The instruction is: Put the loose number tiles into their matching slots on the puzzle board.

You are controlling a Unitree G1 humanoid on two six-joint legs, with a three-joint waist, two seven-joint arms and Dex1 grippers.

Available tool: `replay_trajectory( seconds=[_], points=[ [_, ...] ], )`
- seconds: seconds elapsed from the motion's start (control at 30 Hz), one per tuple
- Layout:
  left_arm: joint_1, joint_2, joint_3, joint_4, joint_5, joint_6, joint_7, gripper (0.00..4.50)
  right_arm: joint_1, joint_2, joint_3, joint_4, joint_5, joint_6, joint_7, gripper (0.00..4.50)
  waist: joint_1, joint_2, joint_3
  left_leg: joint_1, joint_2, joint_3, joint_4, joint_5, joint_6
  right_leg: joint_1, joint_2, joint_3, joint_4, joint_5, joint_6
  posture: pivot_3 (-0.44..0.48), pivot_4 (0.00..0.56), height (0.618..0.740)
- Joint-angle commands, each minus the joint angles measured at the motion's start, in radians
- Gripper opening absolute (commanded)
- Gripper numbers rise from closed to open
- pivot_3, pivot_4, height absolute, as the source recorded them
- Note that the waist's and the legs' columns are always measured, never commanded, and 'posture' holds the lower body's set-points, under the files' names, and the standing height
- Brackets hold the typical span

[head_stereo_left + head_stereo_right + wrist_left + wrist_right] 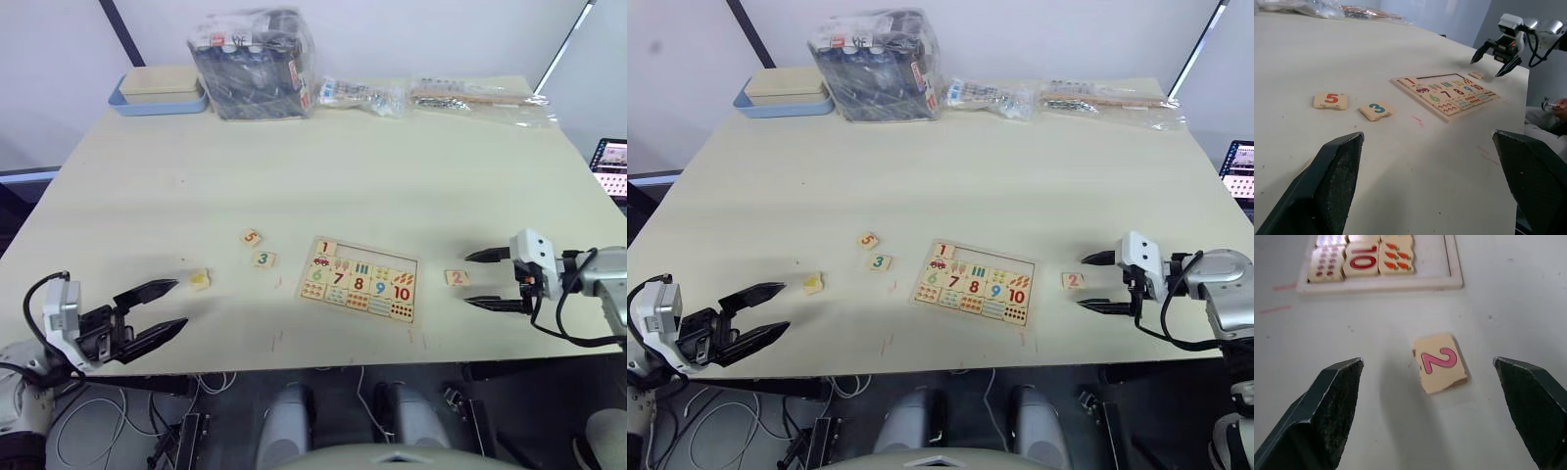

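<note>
Pale bench (392,176) ahead: your right claw (487,279) is spread, with tile 2 (457,278) lying flat just ahead between its fingers, right of the board (360,279). Your left claw (162,308), also spread, sits well apart from tiles 3 (263,259) and 5 (250,236).

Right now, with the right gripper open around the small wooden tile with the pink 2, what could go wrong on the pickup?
The small wooden tile with the pink 2 lies flat and skewed between the open fingers of the right gripper, so closing on it may spin or flip it rather than grip it.

It sits close to the flat light-wood puzzle board, so a sideways shove could nudge the board.

The tile with the red 1 is already seated, and a knocked board might unseat it.
</note>
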Motion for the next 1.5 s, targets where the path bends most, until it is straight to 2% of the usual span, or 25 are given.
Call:
replay_trajectory(
  seconds=[0.03,0.1,0.13,0.6,0.7,0.8,1.0,1.17,1.27,1.33,1.4,1.5],
  points=[
    [-0.003,0.018,-0.008,-0.022,-0.026,-0.011,-0.036,4.50,-0.046,0.010,0.010,0.062,-0.019,-0.037,0.029,4.22,0.000,0.000,0.000,0.000,0.000,0.000,0.000,0.000,0.000,0.000,0.000,0.000,0.000,0.000,0.000,0.000,0.150,0.740],
    [0.000,0.019,-0.012,-0.027,-0.028,-0.012,-0.036,4.50,-0.061,0.021,0.017,0.095,-0.033,-0.056,0.027,3.66,0.001,0.000,0.000,0.000,0.000,0.000,0.000,0.000,0.000,0.000,0.000,0.000,0.000,0.000,-0.001,0.000,0.150,0.740],
    [0.001,0.018,-0.013,-0.029,-0.029,-0.013,-0.036,4.50,-0.066,0.025,0.019,0.110,-0.044,-0.074,0.021,3.14,0.001,0.000,0.000,0.000,0.000,0.000,0.000,0.000,0.000,0.000,0.000,0.000,0.000,0.001,-0.001,0.000,0.150,0.740],
    [0.018,0.011,-0.019,-0.030,-0.037,-0.031,-0.036,4.50,-0.103,0.060,0.012,0.192,-0.069,-0.128,0.003,3.14,-0.002,0.000,-0.001,0.001,0.000,0.001,0.001,0.000,0.000,0.001,0.000,0.000,0.001,0.000,0.000,0.000,0.150,0.740],
    [0.021,0.010,-0.019,-0.030,-0.039,-0.036,-0.036,4.50,-0.104,0.062,0.014,0.195,-0.069,-0.127,0.007,2.23,-0.002,0.000,0.000,0.001,0.000,0.001,0.001,0.000,0.000,0.001,0.000,0.000,0.001,0.001,-0.001,0.000,0.150,0.740],
    [0.023,0.008,-0.020,-0.030,-0.039,-0.040,-0.036,4.50,-0.108,0.067,0.016,0.204,-0.073,-0.131,0.007,0.87,-0.002,0.000,-0.001,0.001,0.000,0.001,0.001,0.000,0.000,0.001,0.000,0.000,0.001,0.001,-0.001,0.000,0.150,0.740],
    [0.028,0.006,-0.019,-0.034,-0.038,-0.040,-0.036,4.50,-0.083,0.058,0.006,0.138,-0.062,-0.098,-0.002,0.84,-0.002,0.000,-0.001,0.001,0.000,0.001,0.001,0.000,0.000,0.001,0.000,0.000,0.001,0.001,-0.001,0.000,0.150,0.740],
    [0.032,0.005,-0.017,-0.035,-0.037,-0.041,-0.036,4.50,-0.041,0.024,-0.009,-0.155,-0.049,0.104,-0.090,0.84,-0.002,0.002,0.000,0.000,0.000,0.001,0.001,0.000,0.000,0.000,0.000,0.000,0.001,0.001,-0.001,0.000,0.150,0.740],
    [0.034,0.005,-0.017,-0.032,-0.037,-0.043,-0.036,4.50,-0.048,-0.028,0.022,-0.420,-0.090,0.350,-0.153,0.84,0.000,0.003,0.001,0.000,0.000,0.001,0.001,0.000,0.000,0.000,0.000,0.000,0.001,0.001,-0.001,0.000,0.150,0.740],
    [0.033,0.003,-0.017,-0.030,-0.037,-0.044,-0.036,4.50,-0.135,-0.053,0.084,-0.602,-0.127,0.611,-0.201,0.84,0.000,0.003,0.000,0.000,0.000,0.001,0.001,0.000,0.000,-0.001,-0.001,0.000,0.001,0.001,-0.001,0.000,0.150,0.740],
    [0.032,0.002,-0.018,-0.029,-0.036,-0.045,-0.036,4.50,-0.258,-0.066,0.159,-0.737,-0.088,0.884,-0.190,0.84,-0.004,0.003,0.001,0.000,0.002,-0.001,0.000,-0.002,-0.004,-0.004,-0.002,0.000,0.001,0.000,0.000,0.000,0.150,0.740],
    [0.031,0.002,-0.018,-0.027,-0.035,-0.046,-0.036,4.50,-0.441,-0.029,0.308,-0.787,-0.087,1.142,-0.212,0.84,-0.003,0.003,0.000,0.000,0.003,-0.002,0.000,-0.002,-0.004,-0.005,-0.002,-0.002,0.002,0.001,-0.001,0.000,0.150,0.740]
  ],
)
